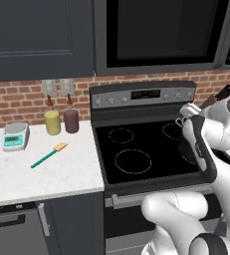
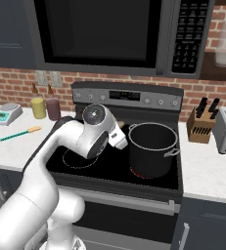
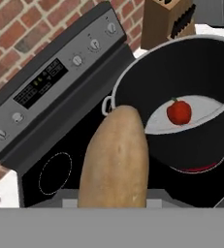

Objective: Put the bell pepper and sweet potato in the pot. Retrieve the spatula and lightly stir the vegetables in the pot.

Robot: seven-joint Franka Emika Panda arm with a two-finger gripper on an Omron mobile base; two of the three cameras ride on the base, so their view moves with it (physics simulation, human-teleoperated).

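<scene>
Black glass stovetop (image 2: 85,168) under the microwave (image 2: 100,34), and the sweet potato (image 3: 114,160) is clamped in the gripper (image 2: 120,137), held up just beside the pot (image 2: 152,149). Down inside the pot sits the bell pepper (image 3: 179,112). Over on the white counter (image 1: 17,172) lies the spatula (image 1: 49,155), near the two canisters (image 1: 61,121).

Lighting is even, bright and diffuse, with soft, faint shadows. Rendering is low-resolution and slightly soft. Mild glare shows on the pot (image 2: 152,148) rim.
</scene>
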